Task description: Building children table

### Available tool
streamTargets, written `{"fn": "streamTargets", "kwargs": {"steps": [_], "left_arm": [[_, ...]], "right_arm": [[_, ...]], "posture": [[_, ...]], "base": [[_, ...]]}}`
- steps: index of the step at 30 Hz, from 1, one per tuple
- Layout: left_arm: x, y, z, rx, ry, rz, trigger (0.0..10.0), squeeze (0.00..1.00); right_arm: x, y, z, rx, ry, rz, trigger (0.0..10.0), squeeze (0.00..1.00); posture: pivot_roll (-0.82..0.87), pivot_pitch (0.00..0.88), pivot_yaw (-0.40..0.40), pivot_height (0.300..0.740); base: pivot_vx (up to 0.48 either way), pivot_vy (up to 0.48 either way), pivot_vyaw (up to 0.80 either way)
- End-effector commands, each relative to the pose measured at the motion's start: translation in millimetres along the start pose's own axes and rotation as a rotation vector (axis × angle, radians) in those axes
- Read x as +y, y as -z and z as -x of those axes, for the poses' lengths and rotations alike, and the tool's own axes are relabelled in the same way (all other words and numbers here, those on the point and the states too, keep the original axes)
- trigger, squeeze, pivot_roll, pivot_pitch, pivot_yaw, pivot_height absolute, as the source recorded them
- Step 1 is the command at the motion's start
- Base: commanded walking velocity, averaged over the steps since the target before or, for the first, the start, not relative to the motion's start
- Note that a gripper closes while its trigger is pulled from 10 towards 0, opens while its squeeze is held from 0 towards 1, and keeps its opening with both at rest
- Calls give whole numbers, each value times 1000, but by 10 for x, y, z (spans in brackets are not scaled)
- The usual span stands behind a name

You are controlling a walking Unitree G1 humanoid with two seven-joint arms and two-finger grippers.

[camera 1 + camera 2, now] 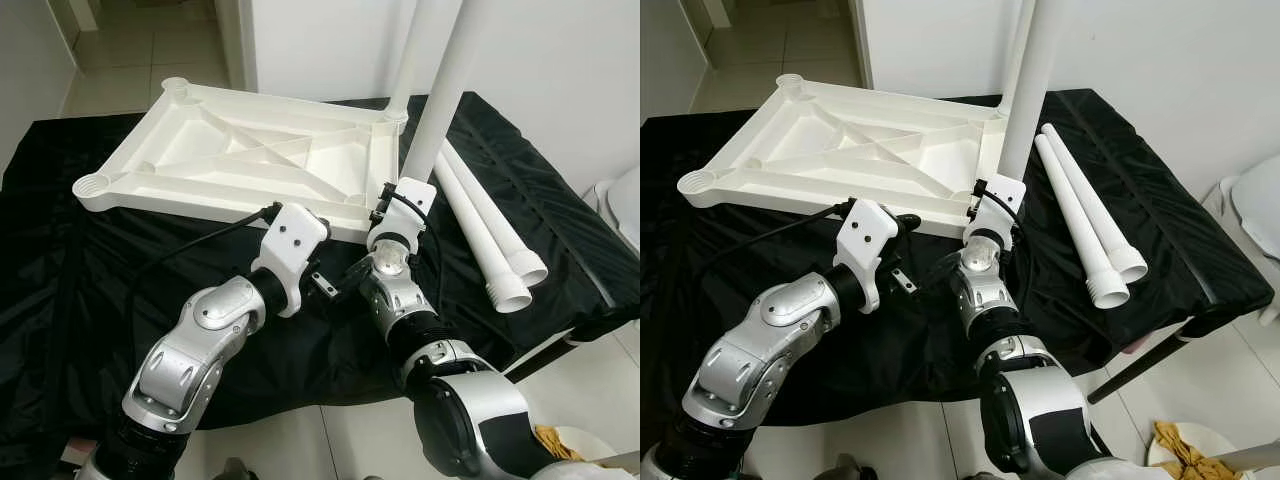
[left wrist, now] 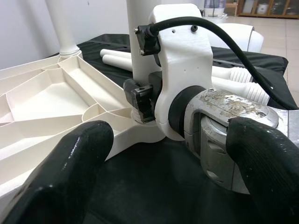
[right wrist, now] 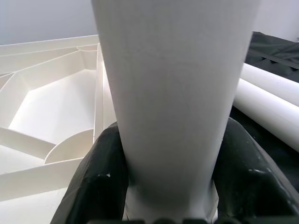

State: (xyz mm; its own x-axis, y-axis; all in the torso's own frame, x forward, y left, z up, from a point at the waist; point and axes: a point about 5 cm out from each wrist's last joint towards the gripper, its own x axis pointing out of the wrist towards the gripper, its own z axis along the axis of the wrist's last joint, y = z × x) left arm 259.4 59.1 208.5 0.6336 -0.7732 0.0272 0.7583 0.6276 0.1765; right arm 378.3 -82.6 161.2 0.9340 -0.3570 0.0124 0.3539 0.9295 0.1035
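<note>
The white table top (image 1: 240, 160) lies upside down on the black-covered counter (image 1: 90, 300). One leg (image 1: 405, 60) stands at a far corner. The right gripper (image 3: 166, 186) is clamped on a second leg (image 1: 440, 95) at the near corner. The left gripper (image 2: 173, 172) waits beside it, fingers apart. Two more legs (image 1: 490, 235) lie beside the top, not put in yet.

Upturned white tabletop (image 1: 230, 160), upright leg (image 1: 445, 90) in near corner socket.

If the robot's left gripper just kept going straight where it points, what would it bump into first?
Probably the right arm's wrist: it sits between the left gripper's open fingers, just ahead, with the upright table leg behind it.
</note>
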Motion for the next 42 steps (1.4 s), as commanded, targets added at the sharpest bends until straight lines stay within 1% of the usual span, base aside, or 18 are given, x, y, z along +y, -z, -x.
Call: {"fn": "streamTargets", "kwargs": {"steps": [1, 4, 5, 6, 11, 12, 14, 19, 20, 24, 26, 28, 29, 31, 32, 34, 38, 42], "left_arm": [[-118, -1, -65, 5, 55, 14, 10000, 0], [-116, -2, -65, 4, 55, 14, 10000, 0], [-116, -2, -66, 4, 55, 15, 10000, 0], [-116, -1, -66, 4, 56, 15, 10000, 0], [-117, 0, -66, 4, 57, 15, 10000, 0], [-117, 1, -66, 3, 58, 16, 10000, 0], [-116, 1, -66, 3, 59, 16, 10000, 0], [-117, 3, -68, 3, 63, 14, 10000, 0], [-118, 1, -70, 3, 64, 14, 10000, 0], [-120, 0, -71, 4, 64, 14, 10000, 0], [-121, -1, -71, 4, 65, 14, 10000, 0], [-125, 1, -73, 5, 66, 14, 10000, 0], [-125, 1, -73, 5, 66, 14, 10000, 0], [-133, 2, -75, 5, 67, 14, 10000, 0], [-133, 2, -75, 5, 67, 14, 10000, 0], [-139, 3, -77, 4, 66, 14, 10000, 0], [-142, 4, -83, 2, 66, 15, 10000, 0], [-142, -1, -91, 1, 70, 14, 10000, 0]], "right_arm": [[153, 204, 180, 66, -78, 7, 10000, 0], [143, 193, 186, 42, -110, -11, 10000, 27], [129, 191, 184, 35, -132, -29, 10000, 714], [111, 186, 179, 25, -146, -36, 10000, 1000], [87, 158, 171, -7, -205, -70, 10000, 1000], [94, 131, 174, -23, -262, -106, 10000, 1000], [70, 104, 160, -43, -284, -116, 10000, 1000], [1, 78, 96, -54, -305, -90, 10000, 1000], [-28, 52, 64, -59, -306, -93, 10000, 0], [-35, 18, 38, -65, -337, -91, 10000, 0], [-57, -36, -5, -78, -353, -94, 10000, 0], [-112, -191, -95, -130, -390, -105, 10000, 0], [-112, -191, -95, -130, -390, -105, 10000, 0], [-261, -352, -206, -172, -331, -189, 10000, 0], [-261, -352, -206, -172, -331, -189, 10000, 0], [-402, -382, -283, -147, -256, -289, 10000, 0], [-413, -337, -277, -135, -265, -281, 10000, 0], [-294, -296, -202, -156, -362, -182, 10000, 0]], "posture": [[-10, 77, -12, 740], [-13, 77, -12, 740], [-13, 77, -13, 740], [-14, 76, -12, 740], [-16, 75, -11, 740], [-17, 74, -10, 740], [-19, 72, -9, 740], [-19, 69, -8, 740], [-18, 68, -7, 740], [-18, 68, -7, 740], [-17, 64, -8, 740], [-15, 62, -10, 740], [-15, 62, -10, 740], [-14, 57, -15, 740], [-14, 57, -15, 740], [-16, 54, -15, 740], [-18, 51, -13, 740], [-20, 51, -11, 740]], "base": [[0, 0, 0], [0, 0, 0], [0, 0, 0], [0, 0, 0], [0, 0, 0], [0, 0, 0], [0, 0, 0], [0, 0, 0], [0, 0, 0], [0, 0, 0], [0, 0, 0], [0, 0, 0], [0, 0, 0], [0, 0, 0], [0, 0, 0], [0, 0, 0], [0, 0, 0], [0, 0, 0]]}}
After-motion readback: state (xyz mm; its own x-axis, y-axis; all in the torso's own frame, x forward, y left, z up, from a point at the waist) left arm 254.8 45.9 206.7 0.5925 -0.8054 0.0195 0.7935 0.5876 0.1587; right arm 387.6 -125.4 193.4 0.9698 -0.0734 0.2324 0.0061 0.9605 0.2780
